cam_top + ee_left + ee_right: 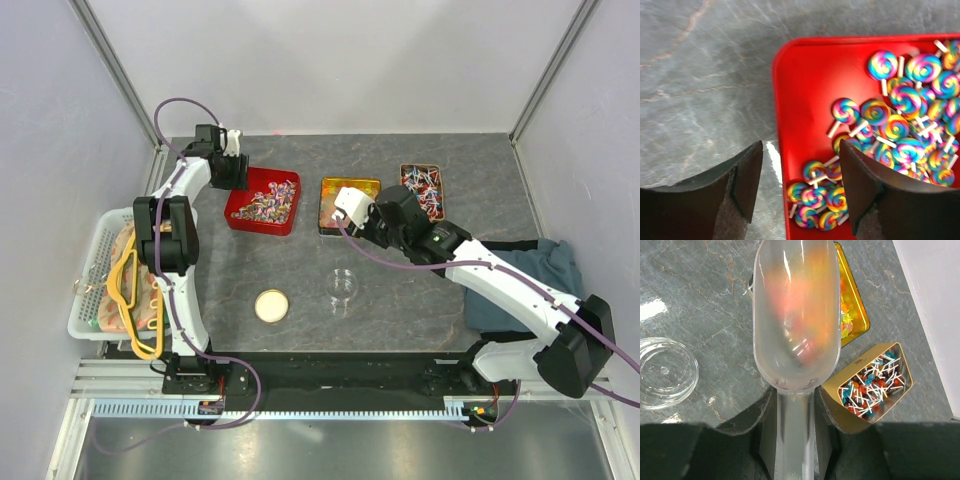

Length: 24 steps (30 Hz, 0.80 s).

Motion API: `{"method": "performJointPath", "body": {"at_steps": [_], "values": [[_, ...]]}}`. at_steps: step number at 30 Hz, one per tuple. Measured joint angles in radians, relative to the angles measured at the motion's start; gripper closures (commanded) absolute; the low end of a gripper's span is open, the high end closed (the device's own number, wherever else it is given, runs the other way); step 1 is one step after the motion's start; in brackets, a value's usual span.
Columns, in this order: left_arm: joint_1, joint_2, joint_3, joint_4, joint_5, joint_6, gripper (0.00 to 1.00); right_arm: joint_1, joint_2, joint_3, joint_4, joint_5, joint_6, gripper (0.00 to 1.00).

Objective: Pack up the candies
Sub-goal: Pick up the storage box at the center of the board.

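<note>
Left wrist cam: left gripper [800, 148], jaws apart, over rim of red plastic tray [807, 85]; bad pinch cd spill rainbow lollipop candies [900, 125]. Right gripper [796, 410] holds clear plastic scoop [795, 315].

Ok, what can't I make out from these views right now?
- Right wrist view: the frosted scoop blurs an orange-pink patch; inside or beneath it, unclear.
- Right wrist view: yellow tray mostly hidden behind the scoop.
- Left wrist view: red tray cut off at right and bottom edges.
- Top view: basket contents partly covered by the left arm.
</note>
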State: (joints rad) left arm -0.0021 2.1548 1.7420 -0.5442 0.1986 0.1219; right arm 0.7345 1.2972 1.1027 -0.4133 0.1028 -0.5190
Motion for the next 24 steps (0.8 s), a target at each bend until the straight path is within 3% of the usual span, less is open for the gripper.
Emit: {"method": "performJointPath", "body": {"at_steps": [5,12,24], "values": [[0.000,0.005,0.000,0.026,-0.026,0.008,0.55,0.000,0.011,-0.007,0.003,-0.001,0.002,1.00],[0.000,0.039,-0.003,0.043,-0.043,0.026,0.58,-0.002,0.011,-0.008,0.001,-0.001,0.001,1.00],[0.000,0.072,-0.014,0.053,-0.097,0.060,0.90,-0.002,0.040,0.119,-0.043,-0.012,-0.019,1.00]]}}
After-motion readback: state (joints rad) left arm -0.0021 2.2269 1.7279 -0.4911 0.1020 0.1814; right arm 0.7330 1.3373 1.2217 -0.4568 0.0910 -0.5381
